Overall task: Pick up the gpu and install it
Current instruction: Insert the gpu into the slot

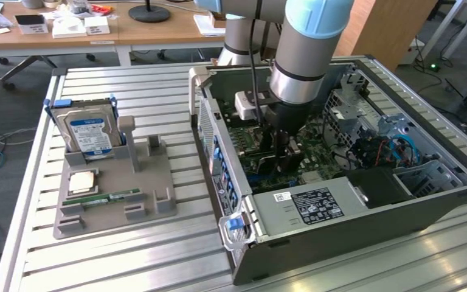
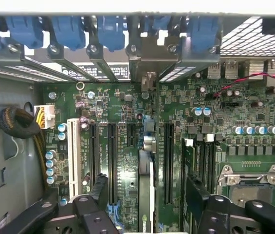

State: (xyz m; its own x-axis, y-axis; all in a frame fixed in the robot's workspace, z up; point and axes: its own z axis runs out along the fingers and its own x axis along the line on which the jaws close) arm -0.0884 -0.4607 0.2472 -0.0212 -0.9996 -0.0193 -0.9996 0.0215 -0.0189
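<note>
Now your gripper point(image 1: 286, 159) hangs inside the open computer case point(image 1: 428, 201), jaws spread and holding nothing.
From the exterior view, you see the hard drive point(image 1: 87, 135) upright in the gray holder point(image 1: 148, 201), well apart from the case. From the wrist view, the card point(image 2: 146, 192) stands edge-on in a motherboard point(image 2: 122, 161) slot between the two black fingers point(image 2: 198, 192), touching neither.
</note>
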